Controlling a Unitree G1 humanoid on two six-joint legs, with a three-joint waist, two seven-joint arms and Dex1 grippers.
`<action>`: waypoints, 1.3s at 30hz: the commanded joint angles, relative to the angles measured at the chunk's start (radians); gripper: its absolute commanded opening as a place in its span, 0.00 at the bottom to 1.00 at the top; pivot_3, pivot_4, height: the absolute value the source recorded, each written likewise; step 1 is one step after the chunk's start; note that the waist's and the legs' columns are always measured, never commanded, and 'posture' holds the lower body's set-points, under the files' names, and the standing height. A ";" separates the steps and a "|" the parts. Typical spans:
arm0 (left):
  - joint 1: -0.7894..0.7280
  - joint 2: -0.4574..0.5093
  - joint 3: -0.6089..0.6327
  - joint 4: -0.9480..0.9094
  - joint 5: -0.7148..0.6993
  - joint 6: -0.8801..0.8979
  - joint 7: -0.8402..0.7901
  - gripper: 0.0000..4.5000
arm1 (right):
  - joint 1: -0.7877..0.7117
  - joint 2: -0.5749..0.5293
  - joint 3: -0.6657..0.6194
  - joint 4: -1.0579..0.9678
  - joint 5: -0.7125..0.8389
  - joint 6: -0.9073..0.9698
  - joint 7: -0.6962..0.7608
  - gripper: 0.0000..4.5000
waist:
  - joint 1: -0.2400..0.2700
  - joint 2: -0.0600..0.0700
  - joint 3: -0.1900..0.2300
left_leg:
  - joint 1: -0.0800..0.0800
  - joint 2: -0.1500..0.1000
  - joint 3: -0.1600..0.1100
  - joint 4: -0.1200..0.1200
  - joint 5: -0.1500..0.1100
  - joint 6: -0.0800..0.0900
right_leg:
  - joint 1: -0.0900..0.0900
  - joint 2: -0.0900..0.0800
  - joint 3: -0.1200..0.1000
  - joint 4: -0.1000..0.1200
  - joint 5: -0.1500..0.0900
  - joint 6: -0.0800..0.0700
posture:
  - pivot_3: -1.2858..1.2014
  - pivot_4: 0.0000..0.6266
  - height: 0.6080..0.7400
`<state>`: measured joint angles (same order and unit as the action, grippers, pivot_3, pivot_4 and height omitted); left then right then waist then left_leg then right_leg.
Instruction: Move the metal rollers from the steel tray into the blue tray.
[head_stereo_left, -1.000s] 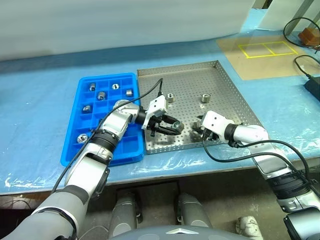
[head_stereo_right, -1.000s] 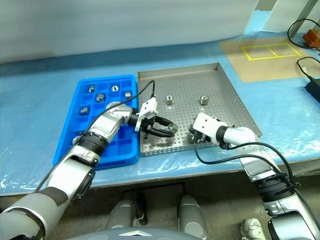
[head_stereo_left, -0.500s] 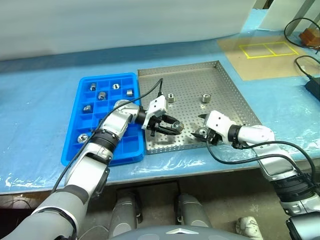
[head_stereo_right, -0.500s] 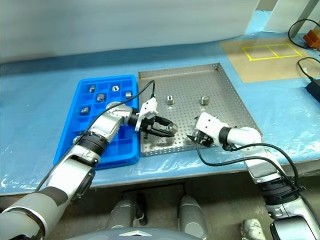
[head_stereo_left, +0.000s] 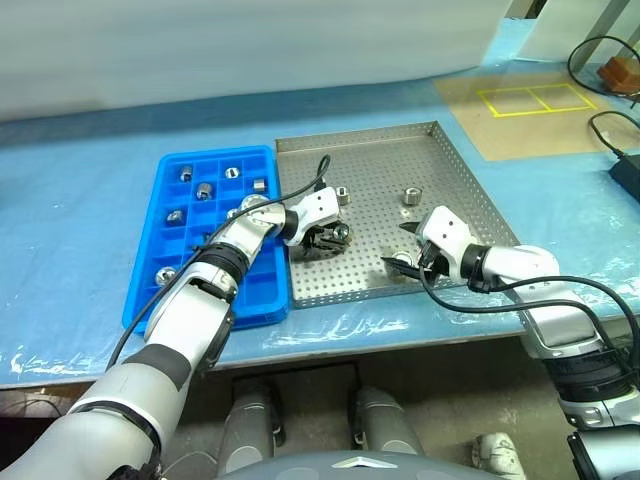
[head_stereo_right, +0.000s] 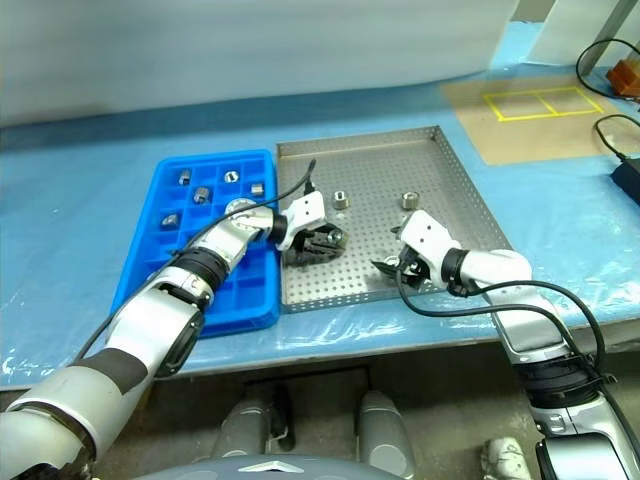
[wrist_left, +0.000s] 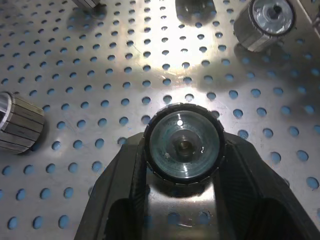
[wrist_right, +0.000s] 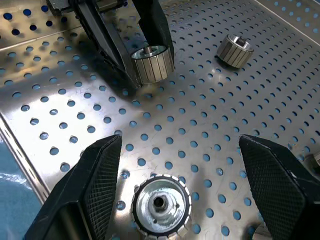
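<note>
My left gripper (head_stereo_left: 333, 237) hangs low over the near left part of the steel tray (head_stereo_left: 470, 176), shut on a metal roller (wrist_left: 183, 146) held between its black fingers (wrist_left: 125, 195). My right gripper (wrist_right: 181, 144) stands open over the tray's near middle, and a roller (wrist_right: 159, 203) lies on the perforated floor between its fingers (wrist_right: 95, 175). Two more rollers (head_stereo_left: 342, 195) (head_stereo_left: 410, 196) stand farther back in the tray. The blue tray (head_stereo_left: 255, 292) lies just left of it, with several rollers (head_stereo_left: 204, 191) in its compartments.
A brown board with yellow tape (head_stereo_left: 530, 108) lies at the back right. Black cables (head_stereo_left: 608, 128) run along the right side. The table's front edge runs just below both trays.
My right gripper has opened, and a roller now lies free on the tray floor beneath it. My left gripper, still holding its roller, has moved slightly farther back over the steel tray and turned.
</note>
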<state>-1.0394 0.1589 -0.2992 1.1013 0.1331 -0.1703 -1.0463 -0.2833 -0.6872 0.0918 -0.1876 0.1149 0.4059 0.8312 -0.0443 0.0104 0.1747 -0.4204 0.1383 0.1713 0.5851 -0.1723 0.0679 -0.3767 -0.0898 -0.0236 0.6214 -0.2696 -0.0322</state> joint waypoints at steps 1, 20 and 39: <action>-0.019 0.007 -0.014 -0.006 0.024 -0.030 -0.032 0.38 | 0.010 -0.016 -0.017 -0.050 -0.011 -0.022 -0.012 0.86 | 0.000 0.000 0.000 | 0.000 0.000 0.000 0.000 0.000 0.000 | 0.000 0.000 0.000 0.000 0.000 0.000 | 0.35 0.24 1.00; -0.041 0.004 0.090 -0.076 -0.062 0.007 -0.105 0.73 | -0.010 -0.009 -0.021 -0.042 -0.014 -0.037 -0.033 0.87 | 0.000 0.000 0.000 | 0.000 0.000 0.000 0.000 0.000 0.000 | 0.000 0.000 0.000 0.000 0.000 0.000 | 0.35 0.24 1.00; 0.448 0.333 0.268 -1.010 -0.383 0.487 -0.177 0.73 | -0.170 0.104 0.039 -0.003 0.024 -0.030 -0.015 0.87 | -0.021 -0.001 0.001 | -0.003 0.004 0.002 -0.006 0.002 -0.004 | -0.008 0.002 0.000 0.001 0.000 0.000 | 0.40 0.24 1.00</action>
<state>-0.5957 0.4676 -0.0763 0.1906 -0.2167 0.2788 -1.2575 -0.4292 -0.5931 0.1368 -0.1755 0.1195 0.3879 0.8120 -0.0651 0.0093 0.1758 -0.4238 0.1425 0.1736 0.5792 -0.1694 0.0632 -0.3851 -0.0876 -0.0243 0.6233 -0.2697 -0.0325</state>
